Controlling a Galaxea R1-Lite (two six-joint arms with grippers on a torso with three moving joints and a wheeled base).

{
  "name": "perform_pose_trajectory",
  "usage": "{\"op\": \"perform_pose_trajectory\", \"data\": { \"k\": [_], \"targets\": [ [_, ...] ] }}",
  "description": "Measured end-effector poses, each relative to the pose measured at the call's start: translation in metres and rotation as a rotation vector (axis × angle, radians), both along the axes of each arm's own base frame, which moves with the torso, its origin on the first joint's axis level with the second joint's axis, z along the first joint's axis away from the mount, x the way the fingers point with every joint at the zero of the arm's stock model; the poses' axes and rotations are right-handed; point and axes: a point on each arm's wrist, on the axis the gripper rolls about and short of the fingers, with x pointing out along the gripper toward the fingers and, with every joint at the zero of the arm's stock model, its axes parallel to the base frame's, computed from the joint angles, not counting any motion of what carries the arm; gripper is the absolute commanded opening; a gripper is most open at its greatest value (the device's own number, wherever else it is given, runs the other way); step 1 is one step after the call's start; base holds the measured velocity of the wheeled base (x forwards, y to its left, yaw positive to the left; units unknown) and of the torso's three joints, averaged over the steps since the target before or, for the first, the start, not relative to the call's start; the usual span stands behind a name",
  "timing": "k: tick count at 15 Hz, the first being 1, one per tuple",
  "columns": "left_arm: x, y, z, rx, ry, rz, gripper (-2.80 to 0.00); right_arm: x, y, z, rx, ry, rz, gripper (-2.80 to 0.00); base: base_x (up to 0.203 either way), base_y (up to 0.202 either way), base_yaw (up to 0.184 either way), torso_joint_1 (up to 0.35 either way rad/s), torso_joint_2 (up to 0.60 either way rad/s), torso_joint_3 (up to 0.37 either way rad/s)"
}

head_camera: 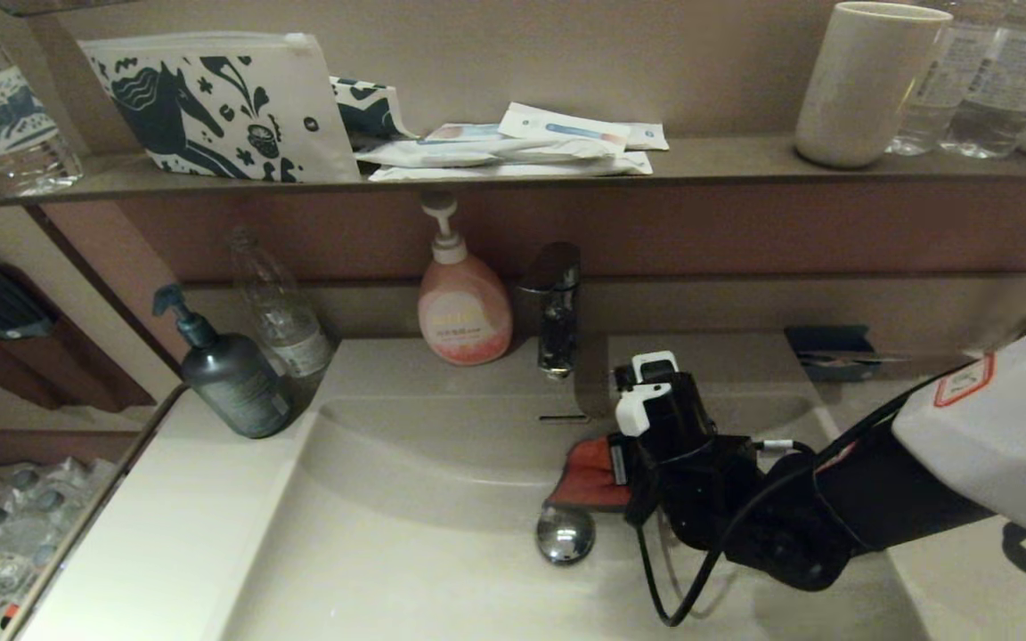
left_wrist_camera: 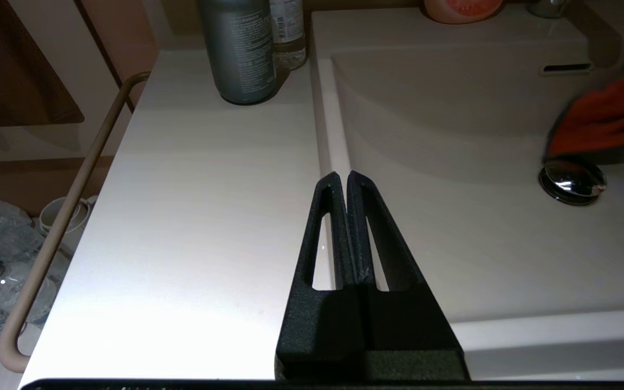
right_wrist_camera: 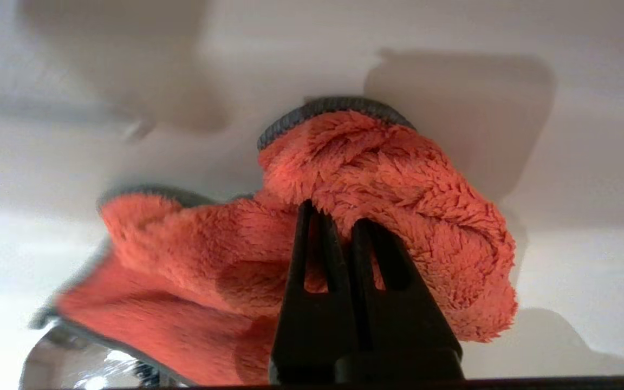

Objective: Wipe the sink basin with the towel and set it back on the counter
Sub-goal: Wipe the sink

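mid-wipe: right gripper point(right_wrist_camera: 331, 216) clamping towel point(right_wrist_camera: 377, 179), pressing it on basin point(head_camera: 406, 499) back slope just above drain point(head_camera: 565, 534). left gripper point(left_wrist_camera: 343, 181) idling closed, empty, over bench point(left_wrist_camera: 193, 216). return to bench not yet done.

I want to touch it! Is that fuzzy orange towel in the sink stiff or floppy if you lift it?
Probably floppy: the towel is bunched and folded over itself where the right gripper pinches it. It looks fluffy, so likely light and soft. Pushed along the sink basin, it would probably crumple and drag, not roll.
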Motion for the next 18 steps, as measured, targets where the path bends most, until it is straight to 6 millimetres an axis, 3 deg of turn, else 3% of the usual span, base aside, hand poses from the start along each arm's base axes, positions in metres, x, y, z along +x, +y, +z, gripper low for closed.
{"op": "perform_pose_trajectory", "data": {
  "k": [6,11,15,18],
  "targets": [
    [0.000,0.000,0.000,0.000,0.000,0.000,-2.80,-0.003,-0.034,0.018,-0.014,-0.022,-0.055,-2.80,0.000,0.000,0.000,0.000,0.00,0.000],
    [0.000,0.000,0.000,0.000,0.000,0.000,-2.80,0.002,-0.082,0.019,-0.017,-0.008,-0.142,-2.80,0.000,0.000,0.000,0.000,0.00,0.000],
    [0.000,0.000,0.000,0.000,0.000,0.000,-2.80,0.007,-0.119,0.033,0.004,-0.037,-0.194,-2.80,0.000,0.000,0.000,0.000,0.00,0.000],
    [0.000,0.000,0.000,0.000,0.000,0.000,-2.80,0.001,-0.123,0.031,0.000,-0.021,-0.187,-2.80,0.000,0.000,0.000,0.000,0.00,0.000]
  ]
}}
